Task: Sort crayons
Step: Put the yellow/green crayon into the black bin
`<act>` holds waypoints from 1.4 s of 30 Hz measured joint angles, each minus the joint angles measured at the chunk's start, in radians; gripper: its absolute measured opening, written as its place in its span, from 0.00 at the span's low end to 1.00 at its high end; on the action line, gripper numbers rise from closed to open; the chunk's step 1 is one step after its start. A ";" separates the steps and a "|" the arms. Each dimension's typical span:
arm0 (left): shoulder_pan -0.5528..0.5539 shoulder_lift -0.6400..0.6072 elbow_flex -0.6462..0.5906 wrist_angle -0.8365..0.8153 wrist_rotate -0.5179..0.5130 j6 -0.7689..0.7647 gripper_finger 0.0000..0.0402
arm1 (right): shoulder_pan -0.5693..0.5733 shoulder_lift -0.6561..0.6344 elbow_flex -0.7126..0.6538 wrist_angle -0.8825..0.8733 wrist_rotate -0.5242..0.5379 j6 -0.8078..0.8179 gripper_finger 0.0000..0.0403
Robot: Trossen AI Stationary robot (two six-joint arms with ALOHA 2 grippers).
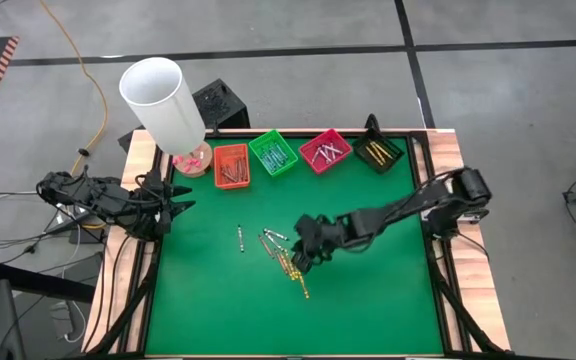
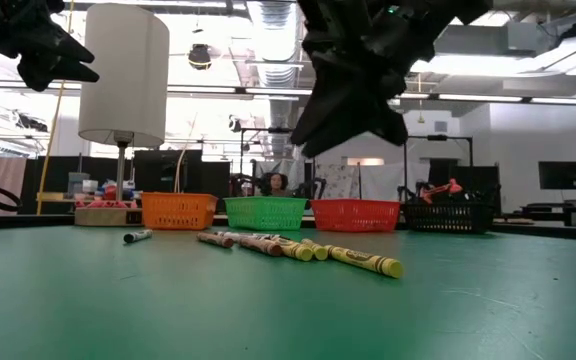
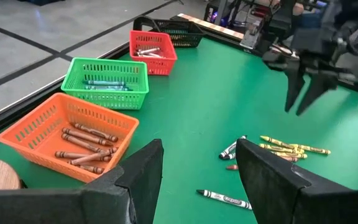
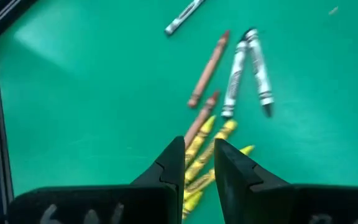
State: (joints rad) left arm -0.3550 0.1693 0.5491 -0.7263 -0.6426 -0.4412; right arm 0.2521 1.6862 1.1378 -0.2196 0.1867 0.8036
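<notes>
Right end effector [image 4: 199, 163] hovered above yellow crayons [image 4: 205, 155] mid-counter, fingers slightly parted, gripping nothing. Brown crayons [image 4: 205, 78] and white-wrapped crayons [image 4: 246, 73] just beyond on green counter [image 1: 368, 300]. Left end effector [image 3: 197, 180] parked at counter's left edge, fingers spread, empty.

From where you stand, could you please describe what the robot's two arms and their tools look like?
Both arms are matte black and jointed. The left tool has two broad, flat, angular black fingers; the right tool has the same wedge-shaped pair. Dark cables trail from the left arm's base. No markings are visible.

Right claw [image 4: 199, 163] hides part of yellow crayons [image 4: 205, 163]; grip unclear.
</notes>
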 joint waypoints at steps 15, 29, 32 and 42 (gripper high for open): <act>0.000 0.000 0.000 0.001 0.000 0.000 0.48 | 0.165 0.062 0.000 0.006 0.131 0.072 0.20; 0.000 0.000 0.000 0.000 0.000 0.000 0.48 | 0.213 0.085 0.000 -0.033 0.224 0.164 0.20; 0.000 0.000 0.000 0.001 0.000 0.000 0.48 | 0.225 0.104 -0.001 -0.036 0.235 0.167 0.20; 0.000 0.000 0.000 0.000 0.000 0.001 0.48 | 0.247 0.202 0.063 -0.033 0.250 0.176 0.20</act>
State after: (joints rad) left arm -0.3549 0.1692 0.5491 -0.7265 -0.6430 -0.4400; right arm 0.4988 1.8884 1.2005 -0.2523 0.4369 0.9794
